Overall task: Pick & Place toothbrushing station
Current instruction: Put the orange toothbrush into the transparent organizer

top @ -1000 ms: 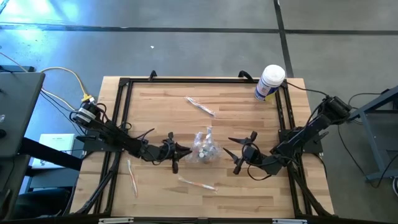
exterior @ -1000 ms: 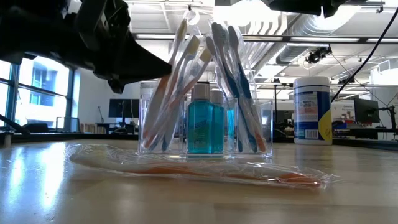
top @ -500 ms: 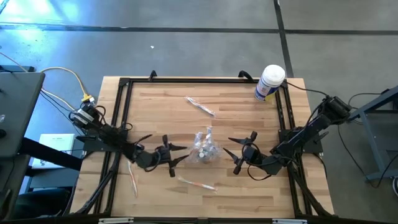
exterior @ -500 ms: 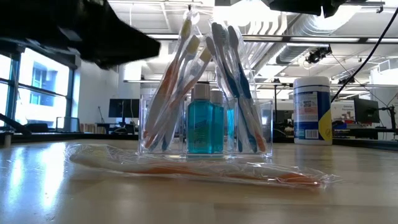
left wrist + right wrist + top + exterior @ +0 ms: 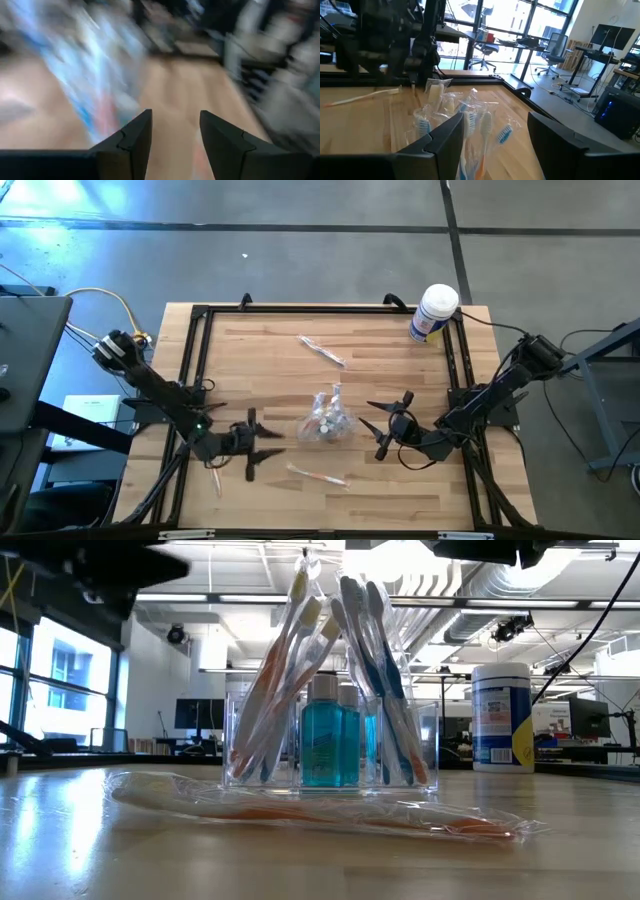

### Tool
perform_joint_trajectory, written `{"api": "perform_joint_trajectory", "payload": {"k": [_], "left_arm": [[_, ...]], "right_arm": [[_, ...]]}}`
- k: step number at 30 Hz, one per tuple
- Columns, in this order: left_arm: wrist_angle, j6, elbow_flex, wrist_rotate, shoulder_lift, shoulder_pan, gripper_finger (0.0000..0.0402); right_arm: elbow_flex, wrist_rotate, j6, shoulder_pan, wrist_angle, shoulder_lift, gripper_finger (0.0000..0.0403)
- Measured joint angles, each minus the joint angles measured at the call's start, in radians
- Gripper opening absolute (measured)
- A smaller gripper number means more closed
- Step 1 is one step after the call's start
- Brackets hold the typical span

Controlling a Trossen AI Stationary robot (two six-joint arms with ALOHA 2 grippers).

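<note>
The small clear plastic toothbrushing station (image 5: 327, 418), loaded with wrapped toothbrushes and white-capped teal bottles, is standing upright near the middle of the pale wooden table (image 5: 400, 480). Note that it is lying between your two arms. In the low view its broad glassy face (image 5: 330, 745) is running across the picture, with the brush handles leaning together above it.

The right gripper (image 5: 385, 425) is sitting just beside the station on its right, fingers spread and holding nothing; through the right wrist view you are looking straight past both dark fingers at the station (image 5: 455, 117). The left gripper (image 5: 252, 452) is hanging farther off, to the station's left and nearer the table's front edge, likewise spread and empty; its wrist view is blurred.

You are probably best served by the right arm: it is the nearer one, already facing the station, and a straight advance should bring its fingers around the holder's walls.
</note>
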Motion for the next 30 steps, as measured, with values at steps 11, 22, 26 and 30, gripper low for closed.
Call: {"api": "perform_joint_trajectory", "payload": {"k": [11,22,26,30], "left_arm": [[-0.481,-0.797,0.0,0.705,-0.041,0.099,0.0161],[-0.692,-1.584,0.0,1.469,-0.041,0.236,0.0149],[-0.67,-1.714,0.0,1.508,-0.041,0.238,0.0149],[-0.687,-1.798,0.0,1.579,-0.041,0.208,0.0149]], "right_arm": [[0.0,-0.005,0.013,-0.03,-0.018,0.0,0.021],[0.0,-0.142,0.094,-0.084,-0.053,0.0,0.021],[0.0,-0.158,0.096,-0.085,-0.063,0.0,0.021],[0.0,-0.158,0.106,-0.085,-0.081,0.0,0.021]]}}
